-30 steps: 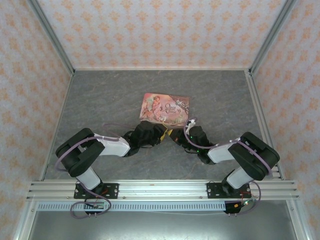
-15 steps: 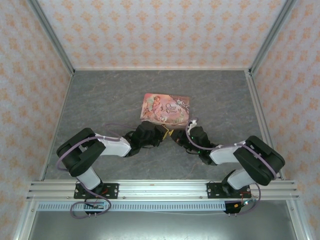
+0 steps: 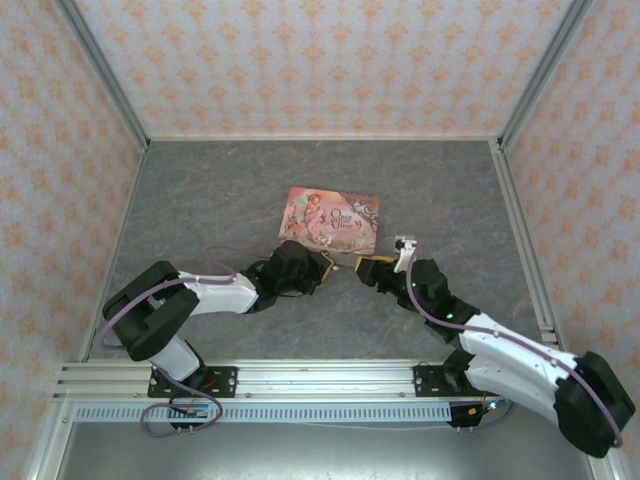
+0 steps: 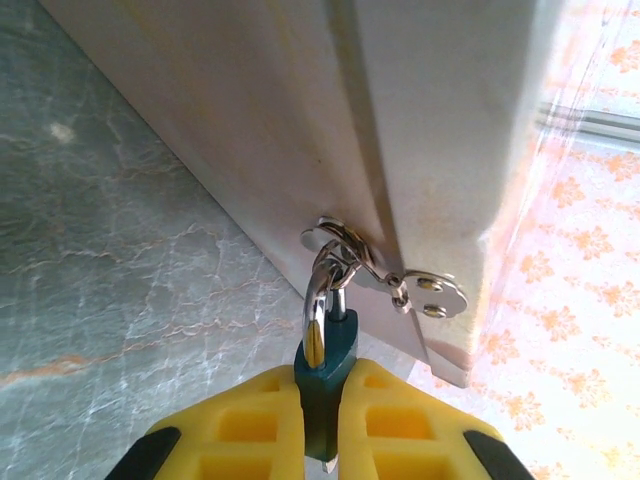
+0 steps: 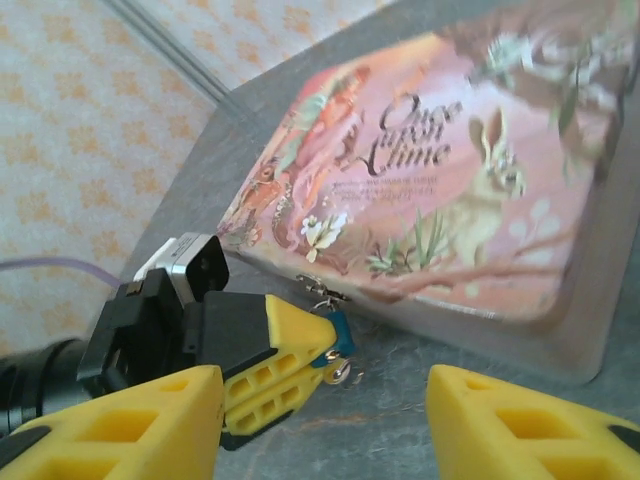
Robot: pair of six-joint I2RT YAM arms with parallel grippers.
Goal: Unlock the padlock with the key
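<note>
Padlock, tiny teal with a metal loop, pinched in my left gripper; right gripper gapes wide, empty.

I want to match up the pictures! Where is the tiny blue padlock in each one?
Top external: too small to make out; look at the tip of the left claw, by the near edge of the pink tin.
Left wrist: bottom middle, the padlock pinched between the yellow fingers.
Right wrist: lower middle, a teal speck at that claw's tip.
Shared landmark: the pink tin.
</note>
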